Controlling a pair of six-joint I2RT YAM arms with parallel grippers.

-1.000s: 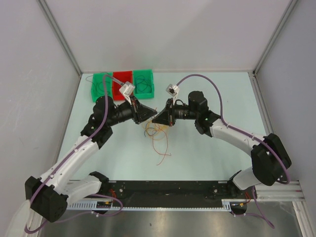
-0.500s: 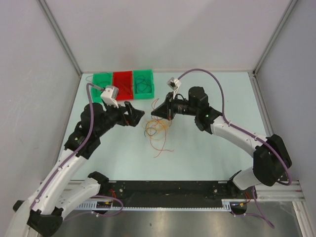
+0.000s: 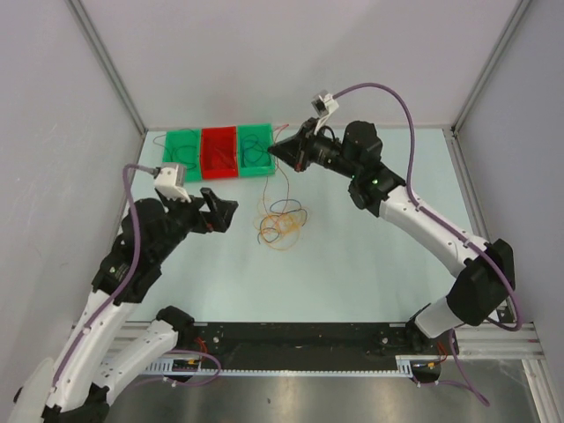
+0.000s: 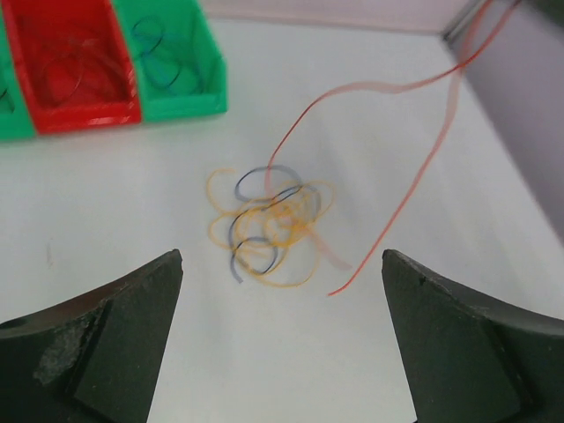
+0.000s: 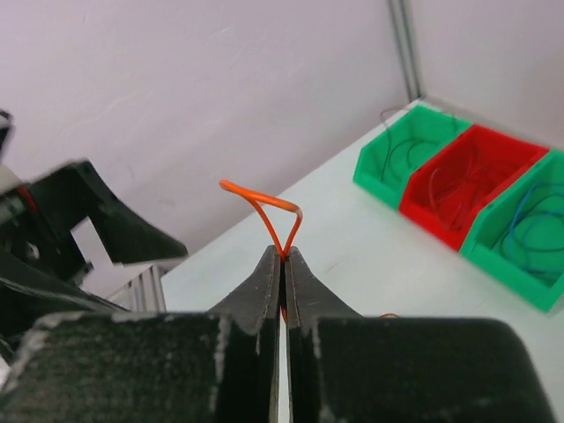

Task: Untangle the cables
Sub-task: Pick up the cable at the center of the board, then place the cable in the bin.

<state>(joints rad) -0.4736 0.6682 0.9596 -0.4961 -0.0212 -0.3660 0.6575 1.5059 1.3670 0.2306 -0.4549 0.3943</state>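
A loose tangle of cables, mostly yellow-orange with a blue one, lies on the pale table; the left wrist view shows the tangle ahead of the jaws. My right gripper hangs above the table beside the bins, shut on a red-orange cable that loops out past its tips. That red-orange cable trails down in two strands, one strand's free end beside the tangle. My left gripper stands open and empty, left of the tangle, its fingers wide apart.
Three bins stand in a row at the back left: a green bin, a red bin and a second green bin, each with sorted wires inside. Grey walls enclose the table on three sides.
My left gripper has opened and drawn back to the left, away from the tangle. My right gripper has risen and moved back toward the bins, pulling the red-orange cable up out of the tangle.
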